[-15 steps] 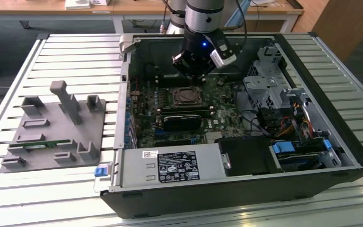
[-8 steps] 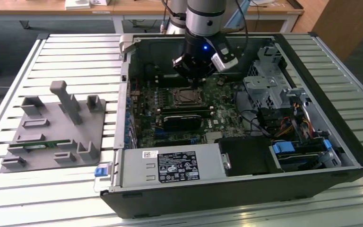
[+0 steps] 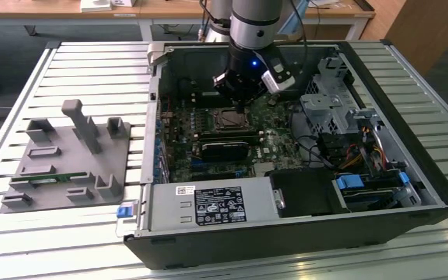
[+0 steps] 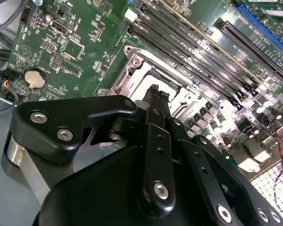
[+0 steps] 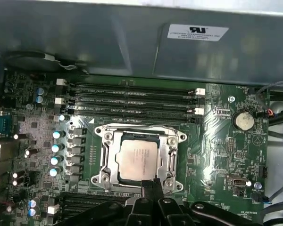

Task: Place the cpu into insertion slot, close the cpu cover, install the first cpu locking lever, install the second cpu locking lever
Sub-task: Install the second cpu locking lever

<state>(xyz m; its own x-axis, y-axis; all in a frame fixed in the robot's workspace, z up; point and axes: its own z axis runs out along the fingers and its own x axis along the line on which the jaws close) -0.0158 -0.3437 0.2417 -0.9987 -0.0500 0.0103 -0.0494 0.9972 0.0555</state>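
Hovering my fingers (image 5: 150, 184), pressed together and empty, at the socket's near edge; the cpu (image 5: 137, 160) sits under the cover (image 5: 172, 143).

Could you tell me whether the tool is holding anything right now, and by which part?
Nothing: the tool is shut and empty, tips at the cpu cover's edge.

The grey-and-silver arm (image 3: 254, 23) reaches straight down, its black metal claw (image 4: 156, 94) pressed together, fingertips touching.

claw (image 5: 150, 184) hides cpu cover (image 5: 137, 160) edge
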